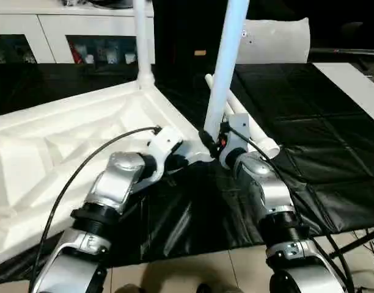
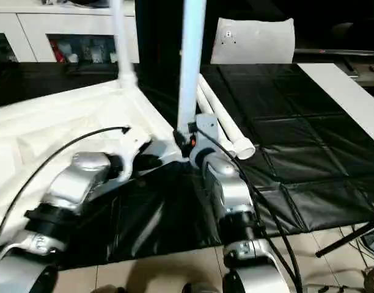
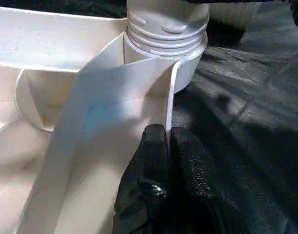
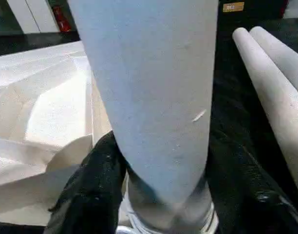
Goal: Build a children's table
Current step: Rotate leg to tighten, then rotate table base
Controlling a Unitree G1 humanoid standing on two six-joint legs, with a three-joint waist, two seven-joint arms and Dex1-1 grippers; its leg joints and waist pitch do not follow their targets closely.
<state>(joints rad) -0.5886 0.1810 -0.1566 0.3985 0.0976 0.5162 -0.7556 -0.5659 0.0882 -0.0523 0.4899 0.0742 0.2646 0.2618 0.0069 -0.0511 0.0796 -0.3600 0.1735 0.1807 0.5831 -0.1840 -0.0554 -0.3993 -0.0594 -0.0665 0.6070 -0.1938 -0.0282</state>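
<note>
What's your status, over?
Left claw shut on tabletop rim. Right claw around upright leg at corner socket. Two spare legs alongside.

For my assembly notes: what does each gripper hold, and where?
Right gripper: white tapered tubular leg, near its base. Left gripper: white plastic tabletop's rim, beside that corner socket.

Light falls from above, bright on the white tabletop point(image 1: 65, 140) and glinting on the black sheet point(image 1: 309, 152). The background is dim. In the right wrist view, the near leg point(image 4: 154, 97) looks soft and greyish.
</note>
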